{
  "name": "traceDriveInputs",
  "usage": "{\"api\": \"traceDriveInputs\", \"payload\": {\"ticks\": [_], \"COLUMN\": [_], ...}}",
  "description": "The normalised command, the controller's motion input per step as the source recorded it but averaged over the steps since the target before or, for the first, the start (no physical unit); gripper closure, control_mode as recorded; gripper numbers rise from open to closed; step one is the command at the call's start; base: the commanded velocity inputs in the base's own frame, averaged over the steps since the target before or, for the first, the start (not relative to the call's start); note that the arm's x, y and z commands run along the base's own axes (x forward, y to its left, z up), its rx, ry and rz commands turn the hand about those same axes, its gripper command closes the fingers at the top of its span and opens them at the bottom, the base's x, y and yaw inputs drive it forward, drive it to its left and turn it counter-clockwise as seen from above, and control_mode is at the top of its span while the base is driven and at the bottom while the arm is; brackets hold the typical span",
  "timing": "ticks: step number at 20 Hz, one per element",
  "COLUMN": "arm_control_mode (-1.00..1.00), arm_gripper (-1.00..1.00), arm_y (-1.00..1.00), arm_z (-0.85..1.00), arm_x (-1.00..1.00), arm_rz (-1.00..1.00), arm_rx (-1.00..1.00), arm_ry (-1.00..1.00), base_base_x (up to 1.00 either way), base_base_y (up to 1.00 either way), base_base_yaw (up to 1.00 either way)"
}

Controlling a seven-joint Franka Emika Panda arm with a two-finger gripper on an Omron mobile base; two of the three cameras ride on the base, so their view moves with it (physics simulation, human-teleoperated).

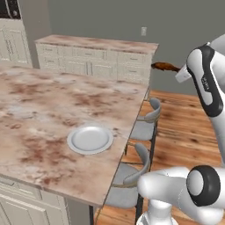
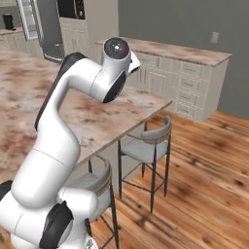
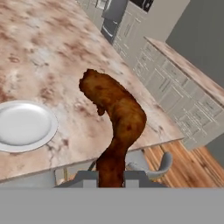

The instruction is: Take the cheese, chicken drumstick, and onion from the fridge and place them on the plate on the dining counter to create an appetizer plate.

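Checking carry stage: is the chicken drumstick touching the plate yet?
Apart. Left base view shows the chicken drumstick held in the air beyond the dining counter's edge, far from the plate, which lies bare.

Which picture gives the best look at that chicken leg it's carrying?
The hand view: the chicken drumstick fills the middle, pinched at its thin end by the gripper. The left base view shows it small, beside the arm; in the right base view the arm hides it.

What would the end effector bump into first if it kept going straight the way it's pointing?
Probably the dining counter. The end effector, shut on the chicken drumstick, points down at the marbled top, just right of the plate. The drumstick's tip would touch first. Depth is hard to judge.
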Motion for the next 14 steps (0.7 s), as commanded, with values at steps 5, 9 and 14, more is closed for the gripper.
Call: {"api": "traceDriveInputs", "payload": {"ticks": [5,9,14], "arm_control_mode": [1.00,1.00,-1.00], "arm_gripper": [1.00,1.00,1.00], "arm_y": [0.00,0.00,0.00], "arm_z": [0.00,0.00,0.00], "arm_x": [0.00,0.00,0.02], "arm_rz": [0.00,0.00,0.00], "arm_rx": [0.00,0.00,0.00], "arm_ry": [0.00,0.00,0.00], "base_base_x": [0.39,0.39,0.23], "base_base_y": [-0.26,-0.21,0.00], "base_base_yaw": [0.35,0.27,0.07]}}
